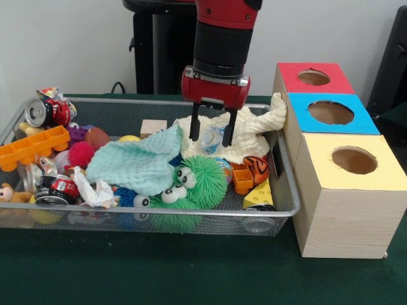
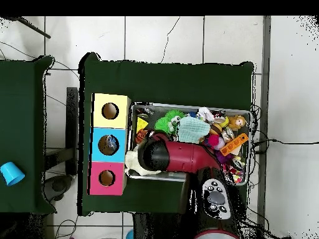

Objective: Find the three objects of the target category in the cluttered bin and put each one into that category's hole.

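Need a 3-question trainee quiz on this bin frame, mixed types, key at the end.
1. True or false: the hand hangs over the cream cloth.
2. Which box top lies nearest the front camera: red, blue or yellow?
3. What lies partly over the green fuzzy toy: A) orange tray B) mint cloth C) can?

Key: 1 true; 2 yellow; 3 B.
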Robot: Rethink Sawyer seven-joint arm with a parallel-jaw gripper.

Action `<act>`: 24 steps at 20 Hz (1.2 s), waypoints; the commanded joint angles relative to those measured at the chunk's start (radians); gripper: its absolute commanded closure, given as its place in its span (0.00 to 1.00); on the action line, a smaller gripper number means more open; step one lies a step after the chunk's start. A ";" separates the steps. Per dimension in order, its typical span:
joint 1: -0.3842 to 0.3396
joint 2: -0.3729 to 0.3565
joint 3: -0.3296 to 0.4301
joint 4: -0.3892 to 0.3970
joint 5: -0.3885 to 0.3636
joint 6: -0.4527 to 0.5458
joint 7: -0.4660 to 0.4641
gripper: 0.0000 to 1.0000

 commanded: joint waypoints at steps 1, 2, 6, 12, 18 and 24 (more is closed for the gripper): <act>-0.011 0.014 0.023 0.109 0.039 -0.035 0.201 0.00; -0.013 0.008 0.027 0.112 0.043 -0.017 0.196 0.00; -0.032 -0.023 0.044 0.124 0.060 0.060 0.167 0.00; -0.044 -0.023 0.046 0.125 0.065 0.063 0.153 0.00; -0.040 0.006 0.041 0.114 0.066 0.037 0.155 0.00; -0.033 0.033 0.037 0.106 0.074 0.004 0.171 0.00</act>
